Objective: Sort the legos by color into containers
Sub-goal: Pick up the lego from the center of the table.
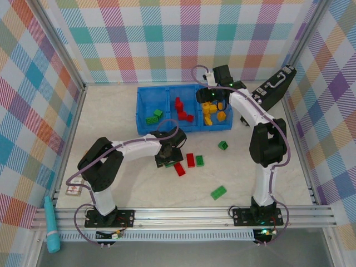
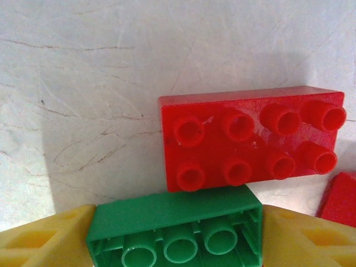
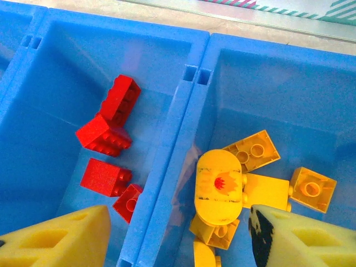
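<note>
My left gripper (image 1: 168, 156) is closing on a green lego (image 2: 175, 217), which sits underside-up between the yellow pads (image 2: 50, 239), low over the table. Just beyond it lies a long red lego (image 2: 250, 139). The blue bin (image 1: 167, 127) stands at the back: green legos (image 1: 154, 116) in its left compartment, red legos (image 3: 104, 135) in the middle one, yellow legos (image 3: 219, 186) in the right one. My right gripper (image 3: 178, 245) hangs open above the divider between the red and yellow compartments, with nothing between its fingers.
Loose on the table are two red legos (image 1: 190, 160) and green legos (image 1: 199, 161), (image 1: 223, 145), (image 1: 218, 192). A black case (image 1: 272, 89) leans at the back right. A teal tool (image 1: 52, 225) lies off the front left, by a small card (image 1: 74, 189).
</note>
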`<action>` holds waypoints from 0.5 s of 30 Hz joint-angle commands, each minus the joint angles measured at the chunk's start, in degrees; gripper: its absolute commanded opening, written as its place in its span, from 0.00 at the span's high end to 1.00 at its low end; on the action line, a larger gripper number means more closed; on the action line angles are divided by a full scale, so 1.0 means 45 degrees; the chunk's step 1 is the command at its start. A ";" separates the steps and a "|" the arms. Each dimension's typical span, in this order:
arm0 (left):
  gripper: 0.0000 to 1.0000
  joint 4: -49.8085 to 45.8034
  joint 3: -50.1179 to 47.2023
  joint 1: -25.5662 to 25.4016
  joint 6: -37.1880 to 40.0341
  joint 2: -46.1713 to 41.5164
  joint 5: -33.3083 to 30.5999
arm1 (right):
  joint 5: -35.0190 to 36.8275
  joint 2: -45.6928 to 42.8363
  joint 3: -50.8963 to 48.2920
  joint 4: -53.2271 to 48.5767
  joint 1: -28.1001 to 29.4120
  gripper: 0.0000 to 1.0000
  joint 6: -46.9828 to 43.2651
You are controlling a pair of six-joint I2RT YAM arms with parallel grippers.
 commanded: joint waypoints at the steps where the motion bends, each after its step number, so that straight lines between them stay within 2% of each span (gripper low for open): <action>1: 0.33 0.0214 -0.0457 -0.0101 -0.0243 0.0045 0.0278 | -0.0092 -0.0211 0.0097 0.0224 -0.0102 0.33 0.0114; 8: 0.38 -0.0008 -0.0831 -0.0115 -0.0179 -0.0360 0.0385 | 0.0061 -0.0512 -0.0035 0.0171 -0.0092 0.33 0.0091; 15: 0.38 -0.2062 0.0272 0.0182 0.1004 -0.1776 -0.0494 | 0.0389 -0.1360 -0.1023 0.0468 -0.0099 0.33 0.0292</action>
